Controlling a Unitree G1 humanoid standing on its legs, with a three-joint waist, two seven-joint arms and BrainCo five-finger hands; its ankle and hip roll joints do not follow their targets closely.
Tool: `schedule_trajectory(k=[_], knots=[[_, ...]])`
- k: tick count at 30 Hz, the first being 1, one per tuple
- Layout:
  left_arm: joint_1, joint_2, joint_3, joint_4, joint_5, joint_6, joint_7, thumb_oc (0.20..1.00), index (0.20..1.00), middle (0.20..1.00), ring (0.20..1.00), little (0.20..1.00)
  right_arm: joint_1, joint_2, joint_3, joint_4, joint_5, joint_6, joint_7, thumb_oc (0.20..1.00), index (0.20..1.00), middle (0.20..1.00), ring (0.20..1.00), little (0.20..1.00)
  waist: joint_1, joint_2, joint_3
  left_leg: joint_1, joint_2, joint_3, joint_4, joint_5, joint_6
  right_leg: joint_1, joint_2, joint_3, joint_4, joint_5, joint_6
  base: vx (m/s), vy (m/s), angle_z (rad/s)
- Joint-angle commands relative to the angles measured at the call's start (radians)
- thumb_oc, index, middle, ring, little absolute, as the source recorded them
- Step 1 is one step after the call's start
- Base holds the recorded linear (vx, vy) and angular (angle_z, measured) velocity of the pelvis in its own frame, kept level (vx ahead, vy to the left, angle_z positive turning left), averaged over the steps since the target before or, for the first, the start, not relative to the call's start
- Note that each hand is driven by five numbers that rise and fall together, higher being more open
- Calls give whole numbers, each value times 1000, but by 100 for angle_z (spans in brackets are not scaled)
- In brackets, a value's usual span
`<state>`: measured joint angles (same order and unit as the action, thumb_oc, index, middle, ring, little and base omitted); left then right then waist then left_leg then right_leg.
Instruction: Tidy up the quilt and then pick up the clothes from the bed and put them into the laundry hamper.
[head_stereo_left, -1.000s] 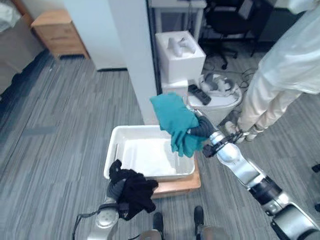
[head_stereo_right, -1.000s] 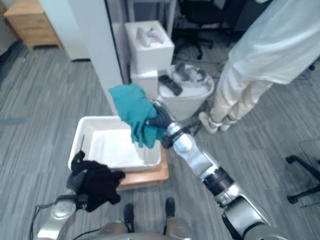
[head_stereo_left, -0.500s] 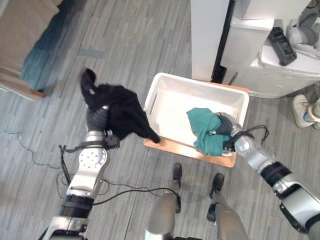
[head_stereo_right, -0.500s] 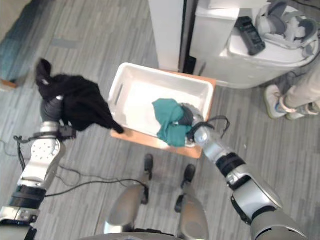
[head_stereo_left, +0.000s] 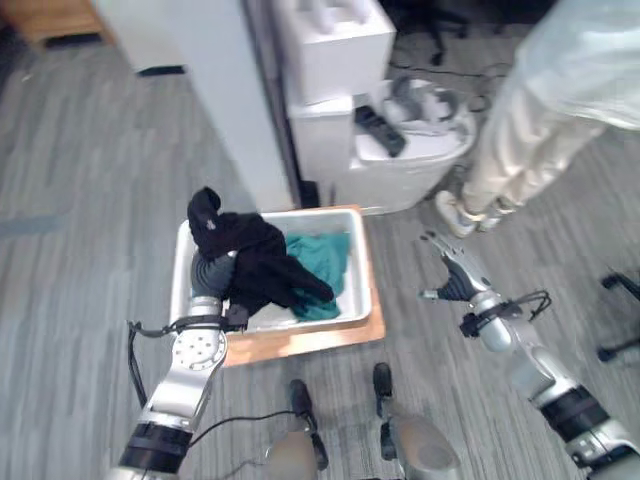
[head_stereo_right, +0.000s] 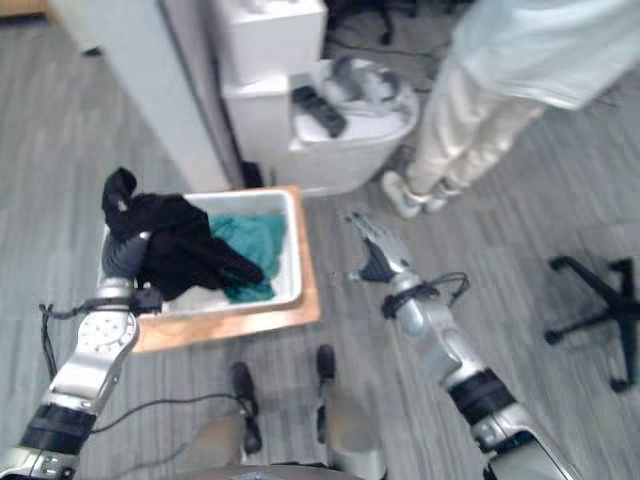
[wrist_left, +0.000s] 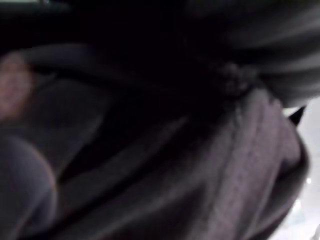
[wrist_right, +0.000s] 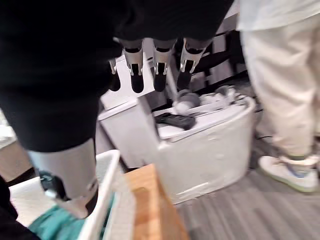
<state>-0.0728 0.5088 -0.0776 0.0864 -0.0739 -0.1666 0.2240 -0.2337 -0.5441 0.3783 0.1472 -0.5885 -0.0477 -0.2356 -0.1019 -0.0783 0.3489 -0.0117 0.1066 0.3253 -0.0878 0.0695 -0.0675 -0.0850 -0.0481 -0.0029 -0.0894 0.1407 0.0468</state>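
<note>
Black crumpled cloth garment (head_stereo_left: 258, 262) hangs bunched around the left hand (head_stereo_left: 212, 274) at centre left of the left eye view, draped over the white rectangular plastic hamper (head_stereo_left: 360, 290); whether that hand's fingers are curled on it cannot be told, since cloth covers them. Inside the hamper lies a teal crumpled cloth garment (head_stereo_left: 322, 262). The hamper sits on a small wooden cabinet (head_stereo_left: 310, 343). At right, the right hand (head_stereo_left: 455, 275) hovers over grey floor with fingers spread, holding nothing, near a person's pale trousers (head_stereo_left: 510, 160).
</note>
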Motion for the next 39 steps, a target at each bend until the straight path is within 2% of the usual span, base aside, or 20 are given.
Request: schedule_trajectory(k=[1, 4, 5, 7, 8, 11, 14, 17, 21, 22, 27, 28, 29, 32, 34, 36, 39], knots=[[-41, -51, -42, 96, 65, -4, 30, 200, 200, 200, 200, 200, 39, -51, 13, -36, -10, -44, -6, 1000, 1000, 1000, 1000, 1000, -34, 70, -100, 30, 59, 17, 0, -64, -37, 23, -18, -2, 2, -151, 72, 29, 4, -73], [-36, -55, -47, 174, 121, 22, 36, 200, 200, 200, 200, 200, 101, -59, -7, -37, -7, -46, 2, 1000, 1000, 1000, 1000, 1000, -64, 73, -110, 37, 63, 54, 0, -77, -38, 8, -11, 24, 2, -149, 81, 20, 3, -48], [-37, -56, -47, 175, 122, 21, 37, 200, 200, 200, 200, 200, 101, -60, -8, -38, -7, -46, 2, 1000, 1000, 1000, 1000, 1000, -62, 72, -112, 34, 63, 56, 0, -71, -38, 3, -10, 26, 2, -144, 79, -4, -10, -37], [-42, -69, -54, 271, 168, 36, 65, 200, 200, 200, 200, 200, 151, -69, -25, -13, -6, -46, 2, 1000, 1000, 1000, 1000, 1000, -87, 75, -125, 35, 66, 78, 0, -82, -41, -13, -6, 38, 2, -143, 85, 28, -1, -28], [-50, -83, -52, 330, 160, 43, 83, 1000, 1000, 1000, 1000, 1000, 183, -81, -36, 14, -6, -44, -1, 1000, 1000, 1000, 1000, 1000, -95, 79, -133, 33, 67, 86, 0, -82, -41, -19, -5, 38, 2, -143, 85, 33, 6, -22], [-46, -92, -41, 350, 142, 46, 91, 1000, 1000, 1000, 1000, 1000, 204, -85, -46, 28, -5, -40, 2, 1000, 1000, 1000, 1000, 1000, -99, 82, -137, 34, 66, 87, 0, -82, -42, -20, -4, 37, 2, -143, 84, 11, 12, -14], [-6, -133, 9, 357, -36, 14, 64, 1000, 1000, 1000, 1000, 1000, 282, -102, -76, 90, -1, -25, 17, 1000, 1000, 1000, 1000, 1000, -103, 91, -143, 41, 65, 74, 0, -78, -42, -3, -8, 30, 2, -150, 79, 3, 7, -1], [-1, -138, 32, 360, -106, -6, 71, 1000, 1000, 1000, 1000, 1000, 297, -104, -89, 116, 3, -21, 20, 1000, 1000, 1000, 1000, 1000, -102, 92, -144, 48, 63, 65, 0, -78, -41, 11, -9, 26, 2, -153, 78, 0, 15, 7], [-9, -104, 110, 357, -269, -62, 90, 1000, 1000, 1000, 1000, 1000, 328, -76, -96, 180, 37, -14, 25, 1000, 1000, 1000, 1000, 1000, -91, 92, -155, 65, 55, 36, 0, -75, -40, 46, -15, 12, 2, -157, 80, 0, 10, 18], [4, -48, 173, 306, -284, -105, 113, 1000, 1000, 1000, 1000, 1000, 338, -45, -77, 229, 54, -16, 25, 1000, 1000, 1000, 1000, 1000, -70, 86, -171, 76, 51, 12, 0, -76, -41, 71, -22, 1, 2, -159, 82, -9, -15, 30], [21, -3, 198, 318, -253, -98, 136, 1000, 1000, 1000, 1000, 1000, 319, 11, -53, 350, 107, -12, 9, 1000, 1000, 1000, 1000, 1000, -44, 77, -195, 83, 48, -12, 0, -71, -42, 90, -27, -14, 2, -157, 81, 10, -6, 21], [108, -17, 211, 298, -288, -86, 77, 1000, 1000, 1000, 1000, 1000, 315, 66, -74, 425, 185, 9, 10, 1000, 1000, 1000, 1000, 1000, -28, 75, -203, 94, 47, -29, 0, -76, -41, 111, -31, -28, 2, -166, 82, 7, 4, 16], [110, -16, 213, 297, -288, -86, 77, 1000, 1000, 1000, 1000, 1000, 314, 66, -73, 426, 185, 8, 10, 1000, 1000, 1000, 1000, 1000, -28, 74, -204, 91, 47, -29, 0, -72, -41, 107, -30, -27, 2, -163, 81, 14, 27, 22], [236, -57, 167, 271, -261, -59, -9, 1000, 1000, 1000, 1000, 1000, 319, 216, -198, 542, 582, -2, 44, 1000, 1000, 1000, 1000, 1000, -22, 78, -214, 101, 45, -30, 0, -74, -37, 114, -32, -25, 2, -159, 80, 22, 51, 11], [278, -94, 152, 311, -281, -33, -67, 1000, 1000, 1000, 1000, 1000, 302, 274, -244, 599, 743, -7, 53, 1000, 1000, 1000, 1000, 1000, -15, 80, -215, 103, 43, -32, 0, -76, -35, 117, -35, -26, 2, -158, 79, 14, 59, -4], [302, -144, 135, 385, -328, -10, -103, 1000, 1000, 1000, 1000, 1000, 288, 308, -241, 645, 794, -4, 63, 1000, 1000, 1000, 1000, 1000, -8, 82, -217, 103, 42, -36, 0, -77, -33, 119, -37, -29, 2, -159, 79, 10, 45, 3], [278, -200, 76, 581, -315, 18, -117, 1000, 1000, 1000, 1000, 1000, 247, 324, -206, 702, 796, -3, 64, 1000, 1000, 1000, 1000, 1000, 0, 82, -219, 105, 38, -41, 0, -79, -30, 124, -40, -31, 2, -161, 78, 15, 52, 3]])
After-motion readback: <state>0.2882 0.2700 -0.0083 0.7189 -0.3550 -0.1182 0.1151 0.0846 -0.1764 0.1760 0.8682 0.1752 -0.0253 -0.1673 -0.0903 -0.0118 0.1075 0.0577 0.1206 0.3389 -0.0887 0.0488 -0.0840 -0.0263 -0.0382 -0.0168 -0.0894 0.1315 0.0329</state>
